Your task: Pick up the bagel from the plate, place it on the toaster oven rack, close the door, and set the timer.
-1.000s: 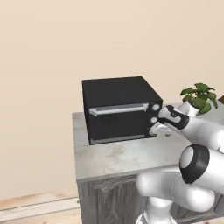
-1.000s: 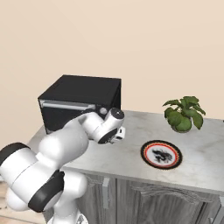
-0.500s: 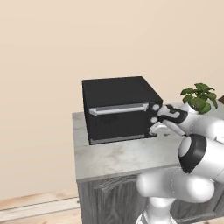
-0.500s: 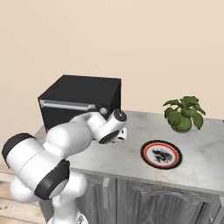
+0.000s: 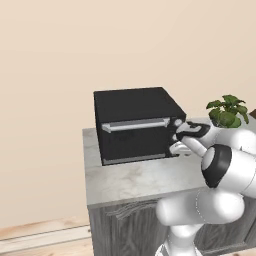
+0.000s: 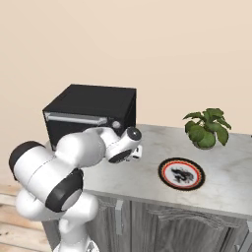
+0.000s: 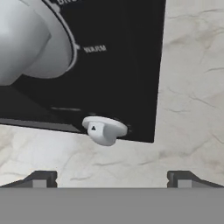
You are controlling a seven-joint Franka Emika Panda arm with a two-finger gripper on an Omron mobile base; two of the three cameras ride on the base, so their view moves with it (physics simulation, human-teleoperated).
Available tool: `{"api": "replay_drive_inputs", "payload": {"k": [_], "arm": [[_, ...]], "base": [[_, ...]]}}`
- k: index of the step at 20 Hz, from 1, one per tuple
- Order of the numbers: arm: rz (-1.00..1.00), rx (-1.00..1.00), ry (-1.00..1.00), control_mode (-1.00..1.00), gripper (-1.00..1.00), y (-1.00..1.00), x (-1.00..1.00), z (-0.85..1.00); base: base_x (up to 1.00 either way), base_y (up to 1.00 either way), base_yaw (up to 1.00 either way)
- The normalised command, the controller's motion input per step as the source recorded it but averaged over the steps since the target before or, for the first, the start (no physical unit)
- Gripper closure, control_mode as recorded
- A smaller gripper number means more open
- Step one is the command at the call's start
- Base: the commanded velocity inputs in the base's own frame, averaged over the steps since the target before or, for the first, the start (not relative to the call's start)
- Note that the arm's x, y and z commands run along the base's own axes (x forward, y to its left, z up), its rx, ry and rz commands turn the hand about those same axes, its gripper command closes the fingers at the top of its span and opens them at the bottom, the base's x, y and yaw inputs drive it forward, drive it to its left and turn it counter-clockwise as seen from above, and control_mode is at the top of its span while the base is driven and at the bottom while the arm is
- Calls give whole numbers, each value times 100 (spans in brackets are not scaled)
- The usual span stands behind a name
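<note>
fingers [image 7: 109, 179] wide open, small white knob [image 7: 104, 130] just ahead between them, door [image 5: 134, 137] shut, arm eased nearer since earlier

toaster oven [image 5: 135, 125]: 1 | door [image 5: 134, 139]: 1, shut | knobs on its panel: 2 in hand view | plate [image 6: 181, 173]: 1 | potted plant [image 6: 205, 127]: 1 | counter [image 6: 231, 167]: 1

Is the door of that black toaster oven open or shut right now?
Shut. The door stands upright, flush with the toaster oven front, its silver handle across the top; no cavity shows.
</note>
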Motion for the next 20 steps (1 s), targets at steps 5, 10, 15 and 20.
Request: {"api": "replay_drive_inputs", "payload": {"k": [5, 10, 15, 20], "arm": [[0, 0, 0, -100, -100, 0, 31, 0], [0, 0, 0, -100, -100, 0, 16, -11], [0, 0, 0, -100, -100, 0, 11, -13], [0, 0, -3, -100, -100, 0, 13, -4]], "base": [[0, 0, 0], [0, 0, 0], [0, 0, 0], [0, 0, 0]]}}
